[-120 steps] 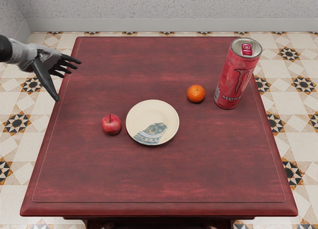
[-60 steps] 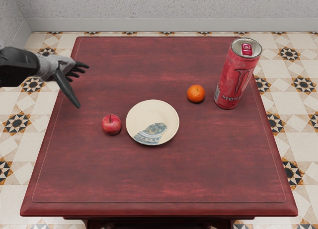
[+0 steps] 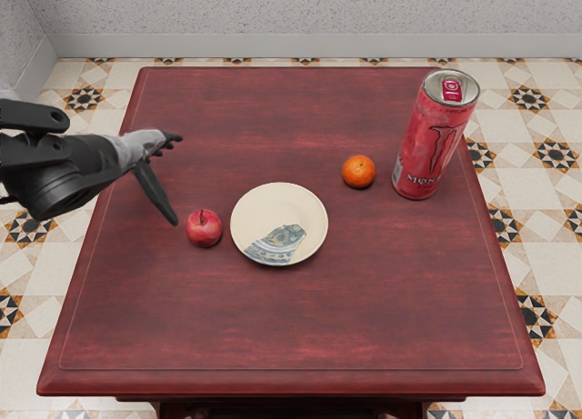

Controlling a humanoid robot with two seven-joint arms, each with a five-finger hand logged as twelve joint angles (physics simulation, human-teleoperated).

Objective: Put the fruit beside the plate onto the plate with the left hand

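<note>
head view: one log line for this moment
left hand open, left of apple | apple beside plate, untouched | right: not in view

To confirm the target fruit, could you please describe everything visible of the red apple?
The apple is small, round and glossy red, with a short dark stem pointing up. It sits upright on the red table, just picture-left of the cream plate, a narrow gap between them. Nothing grasps it: the open left hand hovers to its upper left.

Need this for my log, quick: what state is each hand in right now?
Left hand: open, fingers spread, holding nothing, not touching the apple.
Right hand: not in view.
</note>
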